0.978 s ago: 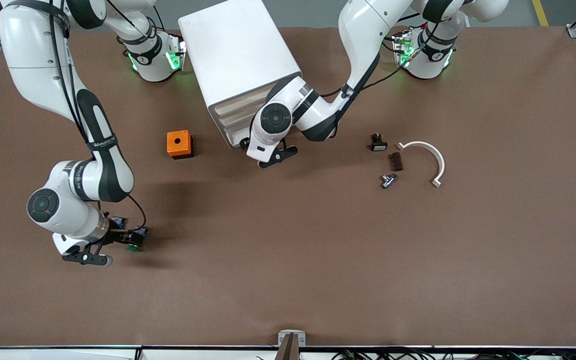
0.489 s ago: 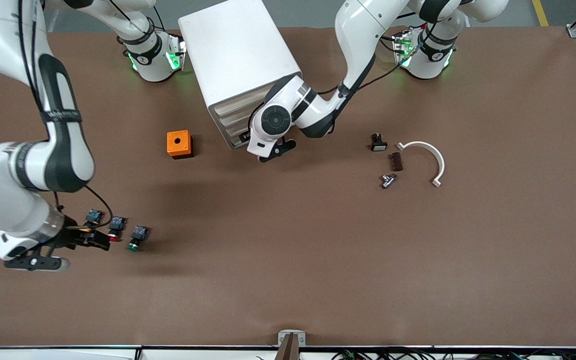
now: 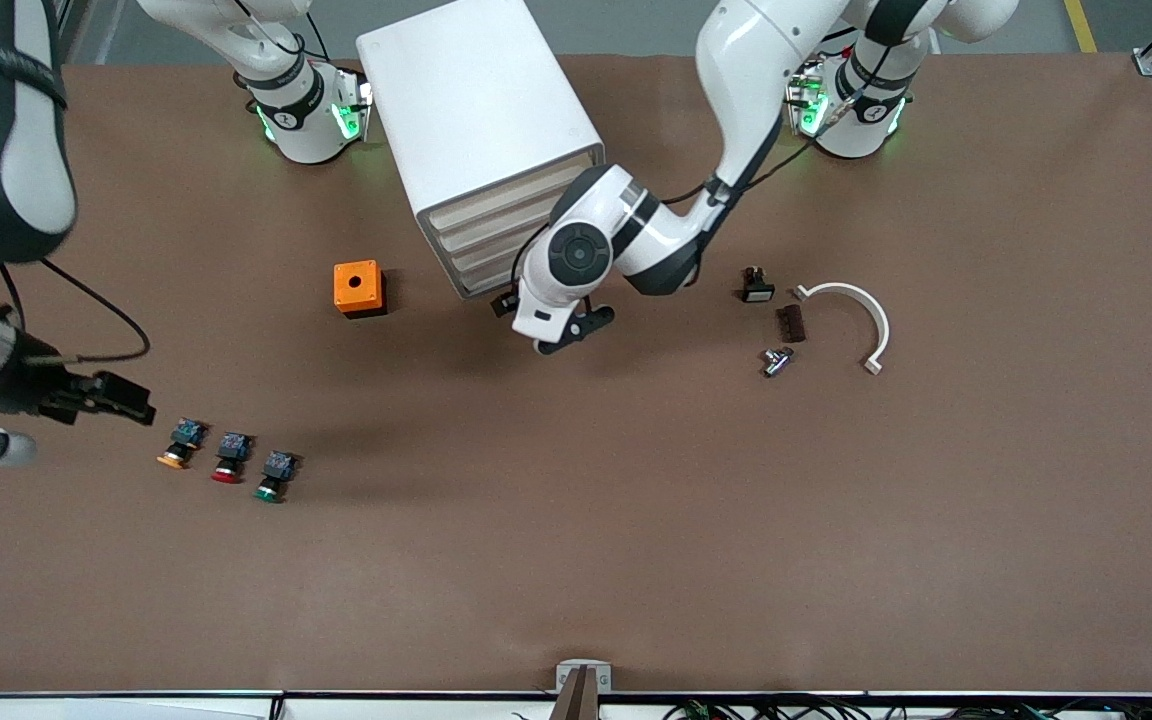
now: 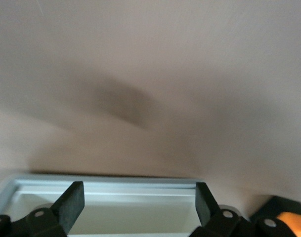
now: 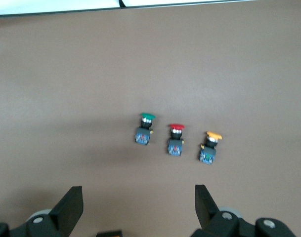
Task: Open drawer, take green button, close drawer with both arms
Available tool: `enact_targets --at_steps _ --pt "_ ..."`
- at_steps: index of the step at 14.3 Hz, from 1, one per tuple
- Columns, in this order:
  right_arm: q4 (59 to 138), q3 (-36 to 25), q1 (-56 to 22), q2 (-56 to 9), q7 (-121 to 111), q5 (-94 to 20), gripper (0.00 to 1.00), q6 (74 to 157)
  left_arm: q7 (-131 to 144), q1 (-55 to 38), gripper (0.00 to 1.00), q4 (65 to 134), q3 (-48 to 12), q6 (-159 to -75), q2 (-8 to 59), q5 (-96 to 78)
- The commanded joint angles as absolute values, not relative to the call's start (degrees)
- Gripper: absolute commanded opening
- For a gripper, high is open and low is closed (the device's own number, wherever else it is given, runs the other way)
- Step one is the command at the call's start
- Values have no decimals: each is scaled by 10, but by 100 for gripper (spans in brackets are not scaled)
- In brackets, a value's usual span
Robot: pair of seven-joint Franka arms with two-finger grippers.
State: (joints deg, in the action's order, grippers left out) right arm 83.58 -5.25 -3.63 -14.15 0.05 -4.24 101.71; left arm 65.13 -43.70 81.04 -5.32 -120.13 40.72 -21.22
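- Green-capped, the button [image 3: 273,476] is lying on its side on the brown table [image 3: 636,520], well nearer the front camera than the orange box [image 3: 359,288].
- Its long axis is running from the green cap, the end nearest the front camera, up to the bluish rear block, tilted slightly toward the left arm's end.
- It is sitting at the end of a row with the red button [image 3: 229,458] beside it and the yellow button [image 3: 179,445] next.
- Right gripper [image 5: 138,205] is hovering over the table near that row, fingers spread apart and holding nothing.
- Left gripper [image 4: 139,200] is hanging in front of the white cabinet [image 3: 481,130], fingers spread, at the drawer [image 4: 103,205].
- No readable writing is showing on the button.
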Motion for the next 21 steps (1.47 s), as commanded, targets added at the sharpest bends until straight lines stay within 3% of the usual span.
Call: enact_targets --at_steps 1,5,9,14,21 --pt "853 -45 -26 -84 -1 -33 100 970 591 -369 99 811 -55 -1149 321 -185" --pt "860 -43 -27 -24 17 -19 100 923 428 -258 99 811 -55 -1079 226 -146" --pt "918 -44 -25 34 18 -12 100 925 344 -169 99 812 -57 -1027 169 -108" --pt "970 -43 -26 68 18 -9 100 935 202 -91 99 818 -57 -970 155 -89" --pt "954 -40 -29 62 18 24 100 939 144 -70 99 851 -48 -961 138 3"
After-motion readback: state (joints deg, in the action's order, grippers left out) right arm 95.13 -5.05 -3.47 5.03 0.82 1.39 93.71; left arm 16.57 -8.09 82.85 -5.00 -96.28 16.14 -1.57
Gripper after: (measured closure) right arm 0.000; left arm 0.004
